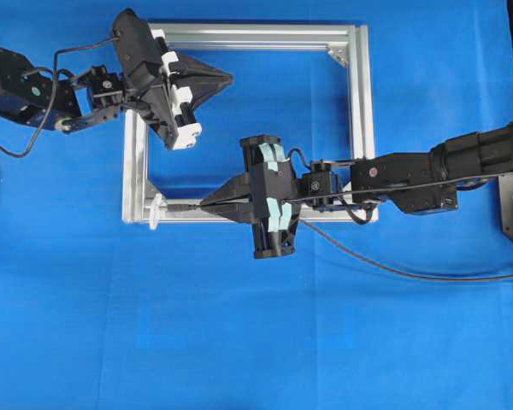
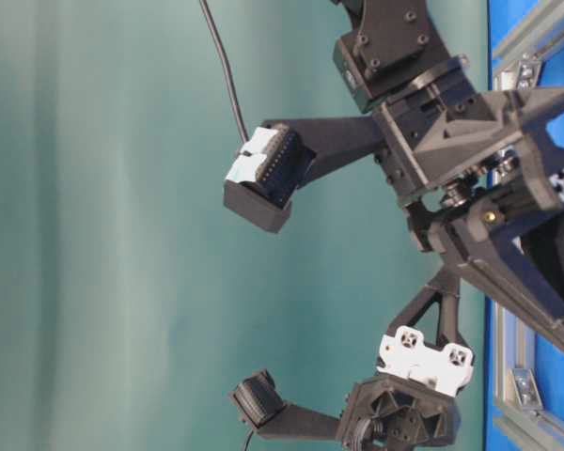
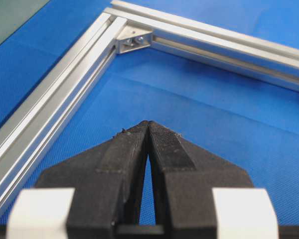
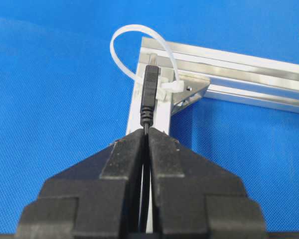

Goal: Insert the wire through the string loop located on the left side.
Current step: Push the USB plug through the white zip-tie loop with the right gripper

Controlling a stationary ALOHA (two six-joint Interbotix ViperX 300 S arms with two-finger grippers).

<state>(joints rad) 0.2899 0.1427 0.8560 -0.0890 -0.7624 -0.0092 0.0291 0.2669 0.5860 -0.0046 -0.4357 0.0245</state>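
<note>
The right gripper (image 4: 147, 133) is clamped on the wire (image 4: 149, 92), plug tip near the string loop (image 4: 120, 37), while the left gripper (image 3: 148, 124) is pressed together, empty.

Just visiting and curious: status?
Right gripper shut on wire, plug aimed at string loop. Left gripper shut, empty. Nothing blocking.

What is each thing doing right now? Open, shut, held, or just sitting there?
Left gripper: shut, empty, over the frame.
Right gripper: shut on the wire.
Wire: held, plug tip pointing at the loop, not clearly through.
String loop: standing open at the frame corner.
Aluminium frame: lying flat.
</note>
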